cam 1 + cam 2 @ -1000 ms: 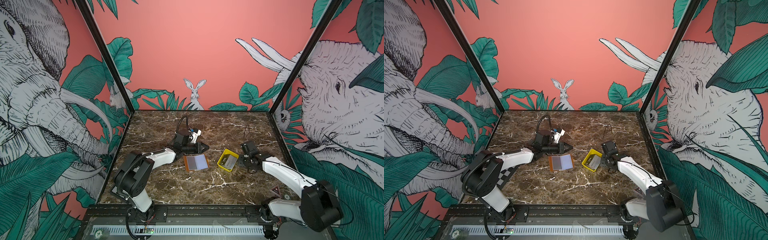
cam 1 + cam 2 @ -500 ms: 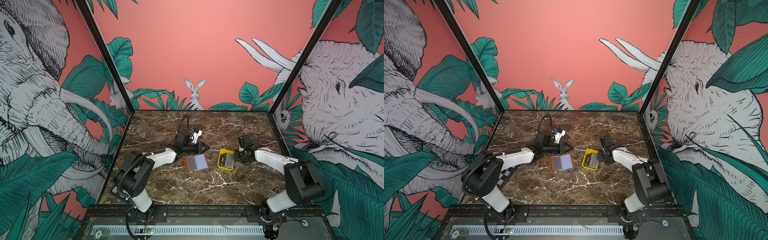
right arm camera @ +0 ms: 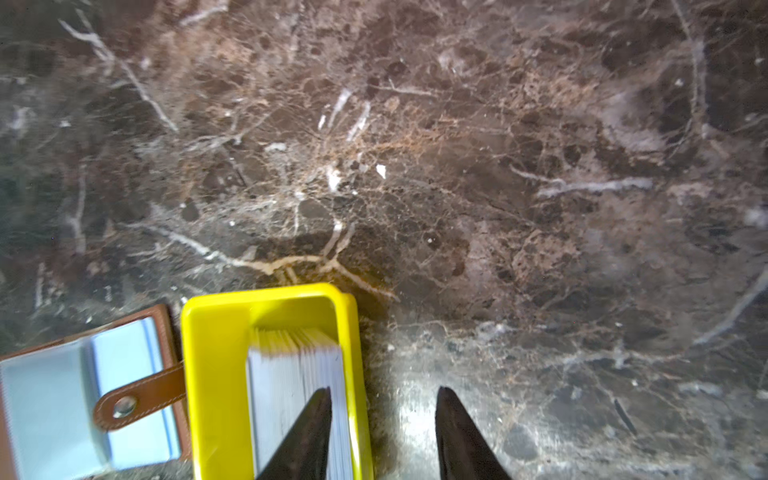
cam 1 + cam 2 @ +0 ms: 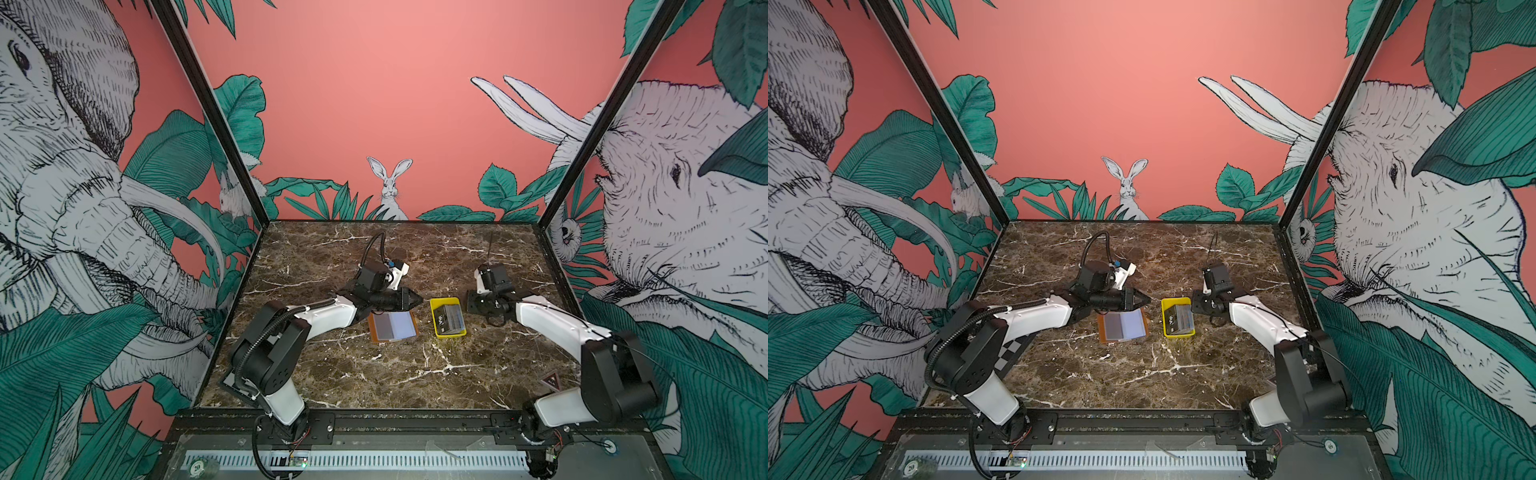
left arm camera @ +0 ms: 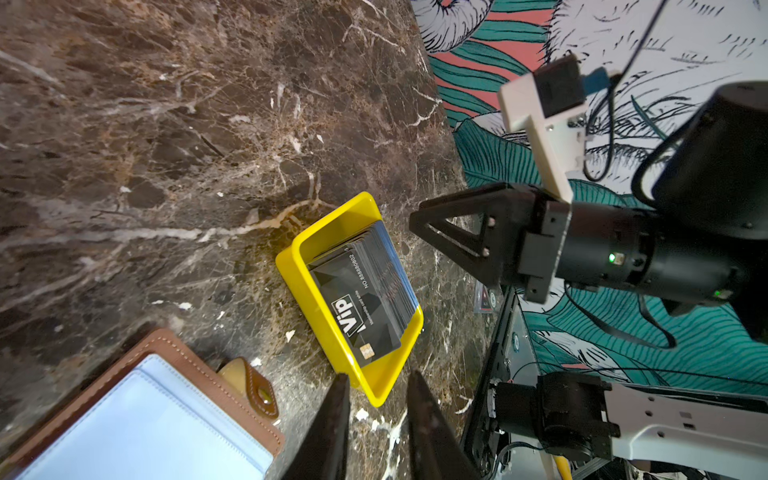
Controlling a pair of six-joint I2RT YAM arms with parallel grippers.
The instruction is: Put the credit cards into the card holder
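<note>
The credit cards (image 5: 365, 291) are a black stack with white "Vip" lettering, standing in a yellow tray (image 5: 291, 266) at mid table (image 4: 449, 319). Left of the tray, the tan card holder (image 4: 392, 326) lies open with its clear sleeves up and its snap tab (image 5: 253, 386) toward the tray. My left gripper (image 5: 378, 376) hovers behind the holder's far right corner, slightly open and empty. My right gripper (image 3: 382, 392) is open at the tray's right side. One of its fingers is over the cards (image 3: 291, 374), the other over bare marble. It holds nothing.
The marble table (image 4: 415, 374) is boxed in by printed walls on three sides. A black rail (image 4: 415, 419) runs along the front. A small triangular warning sticker (image 4: 550, 380) lies near the right arm's base. The two grippers (image 4: 1148, 299) (image 4: 1194, 305) face each other across the tray.
My right gripper moved left from beside the tray to its right edge, and its jaws opened wider. The left arm has barely moved.
</note>
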